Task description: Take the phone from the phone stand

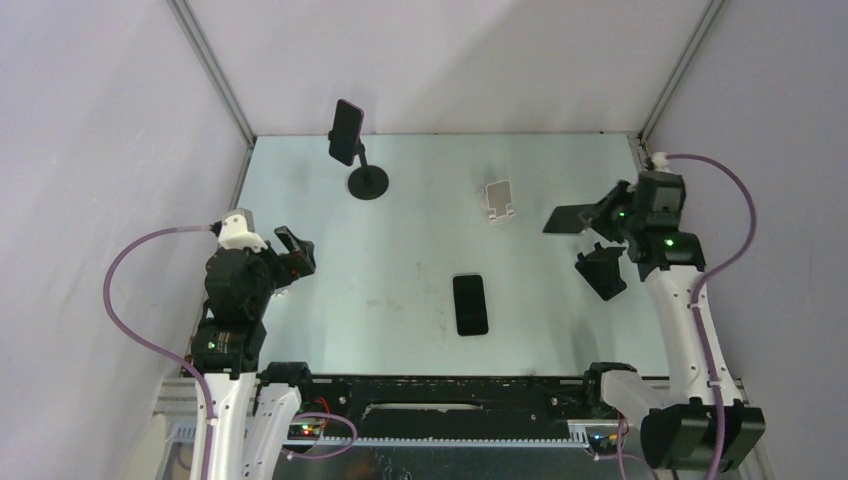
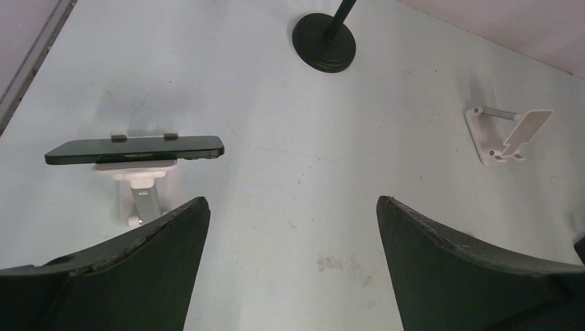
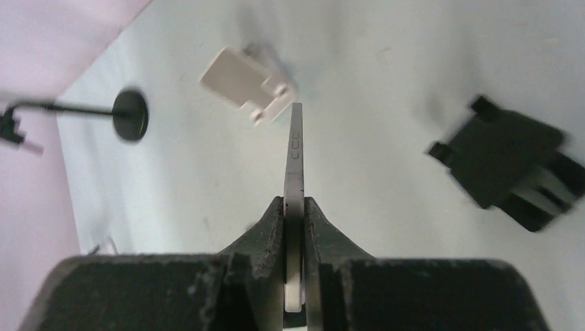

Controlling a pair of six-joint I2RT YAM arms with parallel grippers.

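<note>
My fingers [image 3: 265, 238] are matte black, and the held phone [image 3: 294, 162] shows a pale silver-grey edge. The tabletop [image 1: 420, 260] is pale mint with faint brownish smudges. The white stand [image 1: 499, 200] and the black stand [image 1: 603, 272] are plain. The flat phone [image 1: 470, 305] is black.

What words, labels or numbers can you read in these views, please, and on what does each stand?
None can be read.
The flat black phone on the table shows a blank dark face.
The thin grey-edged phone held in the right gripper has small marks on its edge, too small to read.
The white plastic stand carries no lettering.
</note>
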